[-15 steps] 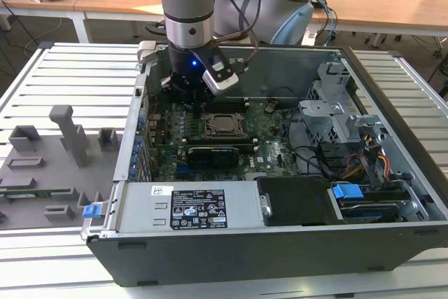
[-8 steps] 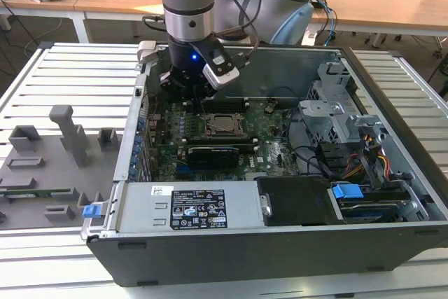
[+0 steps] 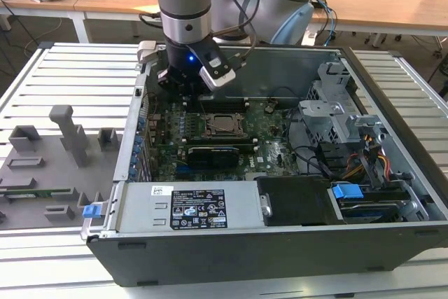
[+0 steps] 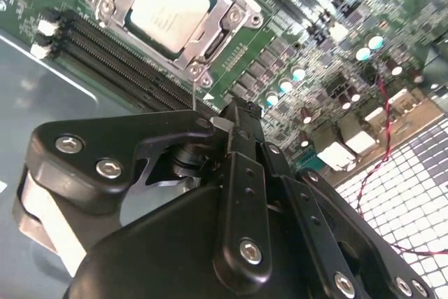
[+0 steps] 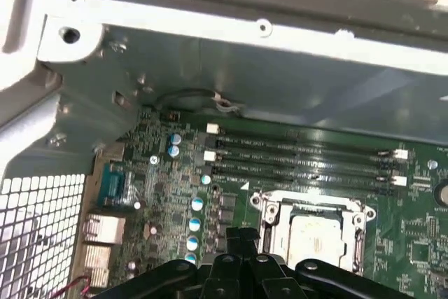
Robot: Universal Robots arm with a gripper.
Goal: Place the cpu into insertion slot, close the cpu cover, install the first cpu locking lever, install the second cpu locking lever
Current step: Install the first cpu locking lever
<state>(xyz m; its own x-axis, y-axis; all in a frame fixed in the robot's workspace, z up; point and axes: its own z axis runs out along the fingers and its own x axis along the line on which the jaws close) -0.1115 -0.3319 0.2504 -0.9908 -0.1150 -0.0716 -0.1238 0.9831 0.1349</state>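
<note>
In the second wrist view my gripper (image 4: pixel 236 112) hovers above the green board (image 4: pixel 245 50), fingers pressed together on nothing, near the cpu (image 4: pixel 170 6) under its lowered cpu cover (image 4: pixel 218 20).

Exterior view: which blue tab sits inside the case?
The blue tab at the exterior view's right, inside the case; the other blue tab sticks out from its outer corner.

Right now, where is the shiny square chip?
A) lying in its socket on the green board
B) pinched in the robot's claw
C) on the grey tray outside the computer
A: the cpu lies on the green board, framed by the cpu cover, apart from the gripper.
</note>
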